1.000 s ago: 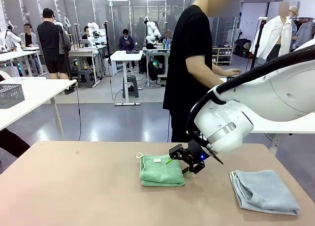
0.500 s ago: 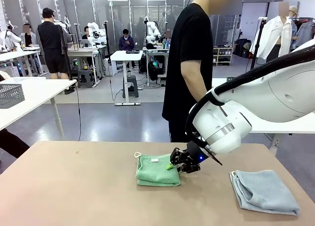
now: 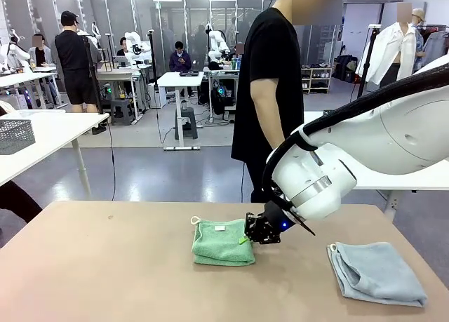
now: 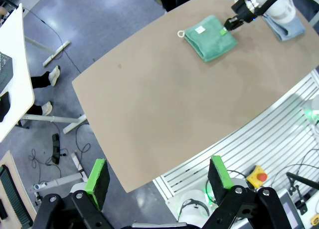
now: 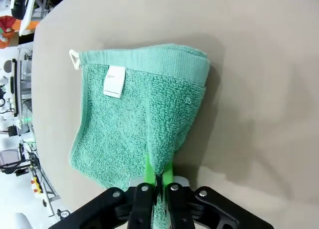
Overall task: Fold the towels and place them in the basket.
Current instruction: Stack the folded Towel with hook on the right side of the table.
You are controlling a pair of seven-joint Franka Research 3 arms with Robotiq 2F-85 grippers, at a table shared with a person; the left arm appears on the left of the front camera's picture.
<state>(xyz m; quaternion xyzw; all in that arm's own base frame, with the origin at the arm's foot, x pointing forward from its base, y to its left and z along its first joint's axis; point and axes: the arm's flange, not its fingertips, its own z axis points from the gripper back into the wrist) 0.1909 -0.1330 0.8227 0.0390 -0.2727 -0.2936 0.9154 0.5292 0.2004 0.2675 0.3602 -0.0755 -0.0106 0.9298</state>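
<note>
Two towels lie on the table [image 3: 105,266], whose top is a smooth, matt tan board with rounded corners. The green towel [image 3: 223,242] is looped terry, folded into a thick, roughly square pad near the middle of the table; in the right wrist view its nap is plainly visible, with a flat woven band along one edge, a small white label [image 5: 115,82] sewn on, and a white hanging loop [image 5: 75,59] at one corner. The blue towel [image 3: 377,271] is the same soft pile, pale blue-grey, folded into a looser, flatter rectangle with layered edges and a small loop of its own; it rests near the table's right edge, well apart from the green one.

The right tool [image 3: 254,232] (black, with bright green pads) is pressed together on the right-hand edge of the green towel, low over the table; from the wrist the two pads [image 5: 148,173] meet with a fold of terry pinched between them. The left tool [image 4: 158,176] hangs high above the table's near-left side, its two fingers [image 4: 97,176] spread wide with nothing between them.

One person in a black short-sleeved top [image 3: 270,76] stands at the far side.
</note>
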